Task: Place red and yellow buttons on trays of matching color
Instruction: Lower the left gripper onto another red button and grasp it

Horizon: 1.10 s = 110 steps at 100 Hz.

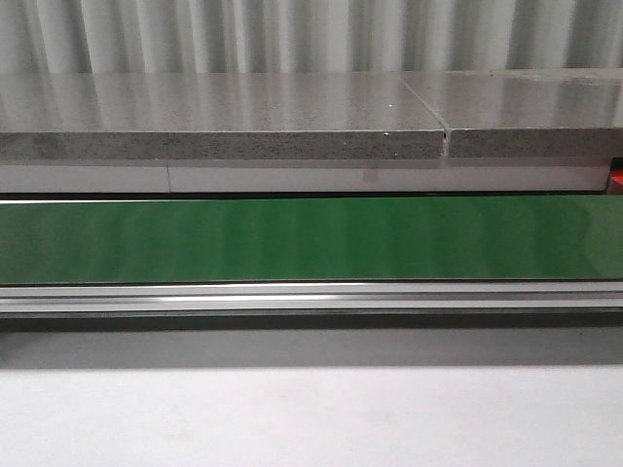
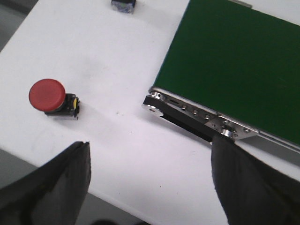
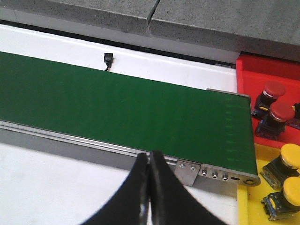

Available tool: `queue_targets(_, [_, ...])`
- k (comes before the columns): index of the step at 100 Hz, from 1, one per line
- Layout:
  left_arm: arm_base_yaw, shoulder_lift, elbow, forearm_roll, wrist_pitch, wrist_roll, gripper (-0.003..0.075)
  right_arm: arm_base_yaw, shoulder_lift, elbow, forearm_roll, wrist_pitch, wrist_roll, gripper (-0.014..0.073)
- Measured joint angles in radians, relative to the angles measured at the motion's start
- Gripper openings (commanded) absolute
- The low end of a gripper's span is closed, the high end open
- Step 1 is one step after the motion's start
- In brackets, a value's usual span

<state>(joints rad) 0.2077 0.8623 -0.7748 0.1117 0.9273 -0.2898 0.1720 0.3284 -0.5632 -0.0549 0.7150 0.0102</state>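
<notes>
Four buttons sit sorted in trays; one red button [image 2: 47, 94] waits on the table [image 2: 131, 150], left tool [image 2: 150, 183] spread wide, right tool [image 3: 150, 187] closed empty.

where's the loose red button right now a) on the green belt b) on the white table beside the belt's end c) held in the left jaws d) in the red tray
b: the red button sits on the white table, off the green belt, ahead of the open left gripper.
</notes>
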Motion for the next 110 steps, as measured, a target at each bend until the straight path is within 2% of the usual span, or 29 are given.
queue_targets(19, [0.183, 0.168, -0.030, -0.140, -0.006, 0.054, 0.0524, 0.000, 0.000, 0.000, 0.000, 0.000, 0.000, -0.0067])
queue_targets(54, [0.422, 0.434, -0.045, -0.203, 0.051, 0.072, 0.0524, 0.000, 0.000, 0.000, 0.000, 0.002, 0.000, -0.0067])
queue_targets(70, [0.462, 0.531, -0.053, -0.207, 0.044, 0.074, 0.0524, 0.000, 0.000, 0.000, 0.000, 0.007, 0.000, -0.0067])
queue_targets(110, [0.463, 0.736, -0.210, -0.143, -0.014, 0.074, 0.0524, 0.000, 0.000, 0.000, 0.000, 0.021, 0.000, -0.0067])
